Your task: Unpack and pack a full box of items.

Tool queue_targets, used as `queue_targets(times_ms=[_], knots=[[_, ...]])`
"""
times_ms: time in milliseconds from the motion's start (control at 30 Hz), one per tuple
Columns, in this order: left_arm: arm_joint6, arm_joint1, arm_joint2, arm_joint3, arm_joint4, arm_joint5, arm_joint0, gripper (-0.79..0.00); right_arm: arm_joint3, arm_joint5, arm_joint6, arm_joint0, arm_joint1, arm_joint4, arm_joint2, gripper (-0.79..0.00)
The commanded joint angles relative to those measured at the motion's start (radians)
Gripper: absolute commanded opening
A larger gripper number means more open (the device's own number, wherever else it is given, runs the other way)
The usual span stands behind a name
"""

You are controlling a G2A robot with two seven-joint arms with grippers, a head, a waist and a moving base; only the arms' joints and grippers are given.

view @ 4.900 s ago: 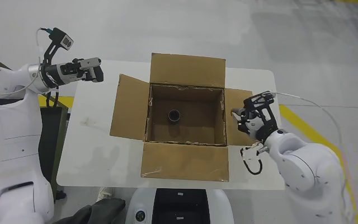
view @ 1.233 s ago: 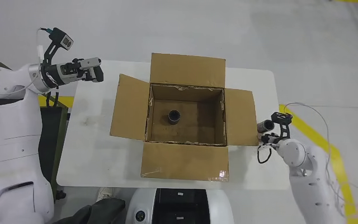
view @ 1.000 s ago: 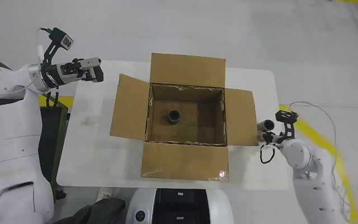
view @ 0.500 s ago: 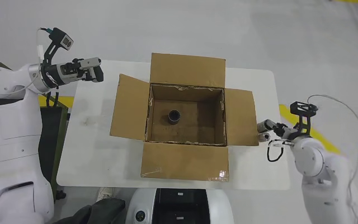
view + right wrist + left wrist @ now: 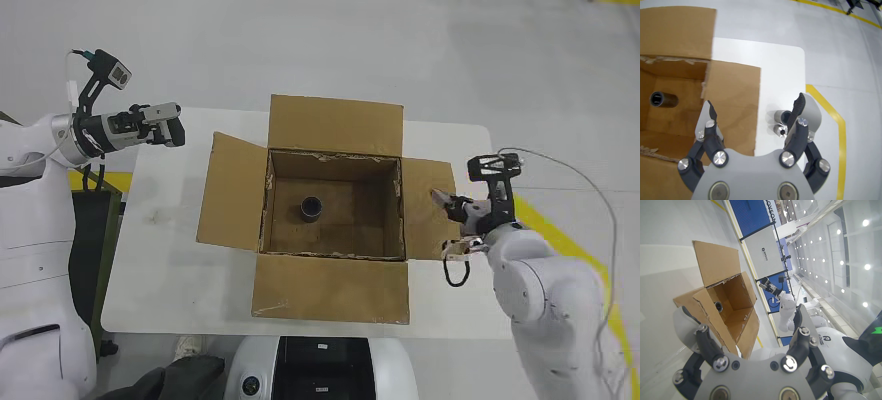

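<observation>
Open cardboard box [image 5: 330, 290] sits mid-table, all four flaps spread flat. One dark tube [image 5: 312, 208] stands upright on the box floor, toward the left wall, open end up-facing to the camera. Two metal tubes [image 5: 779, 131] lie side by side on the white table [image 5: 160, 260], just beside the box's right flap edge. Right gripper [image 5: 755, 102] hovers over that flap's outer edge, jaws released and spread wide, nothing between them; one finger hangs right over the metal tubes. Left gripper [image 5: 742, 310] is at the table's far left corner, well apart from the box, jaws released, empty. Yellow floor line [image 5: 840, 121] runs past the table's right side.
</observation>
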State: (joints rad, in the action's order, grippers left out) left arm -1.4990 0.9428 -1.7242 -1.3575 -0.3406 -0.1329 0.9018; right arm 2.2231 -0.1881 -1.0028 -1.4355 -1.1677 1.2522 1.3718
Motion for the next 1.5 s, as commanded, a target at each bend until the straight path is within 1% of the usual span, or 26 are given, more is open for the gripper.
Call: queue_targets(times_ms=[0,100,167,333,633,800,933,1000,1467], knots=[[0.000,0.000,0.000,0.000,0.000,0.000,0.000,0.000,-0.014,0.024,-0.009,0.050,-0.006,0.019,-0.085,0.000],[0.000,0.000,0.000,0.000,0.000,0.000,0.000,0.000,-0.043,0.030,-0.015,0.121,-0.019,0.036,-0.188,0.000],[0.000,0.000,0.000,0.000,0.000,0.000,0.000,0.000,-0.067,0.035,-0.013,0.168,-0.030,0.011,-0.250,0.000],[0.000,0.000,0.000,0.000,0.000,0.000,0.000,0.000,-0.159,0.057,-0.031,0.287,-0.058,0.016,-0.399,0.000],[0.000,0.000,0.000,0.000,0.000,0.000,0.000,0.000,-0.370,0.092,-0.047,0.469,-0.120,-0.077,-0.576,0.000],[0.000,0.000,0.000,0.000,0.000,0.000,0.000,0.000,-0.459,0.127,-0.046,0.541,-0.151,-0.177,-0.620,0.000],[0.000,0.000,0.000,0.000,0.000,0.000,0.000,0.000,-0.521,0.168,-0.038,0.575,-0.168,-0.262,-0.637,0.000],[0.000,0.000,0.000,0.000,0.000,0.000,0.000,0.000,-0.549,0.187,-0.036,0.587,-0.175,-0.278,-0.651,0.000],[0.000,0.000,0.000,0.000,0.000,0.000,0.000,0.000,-0.786,0.216,-0.011,0.682,-0.227,-0.339,-0.703,0.000]])
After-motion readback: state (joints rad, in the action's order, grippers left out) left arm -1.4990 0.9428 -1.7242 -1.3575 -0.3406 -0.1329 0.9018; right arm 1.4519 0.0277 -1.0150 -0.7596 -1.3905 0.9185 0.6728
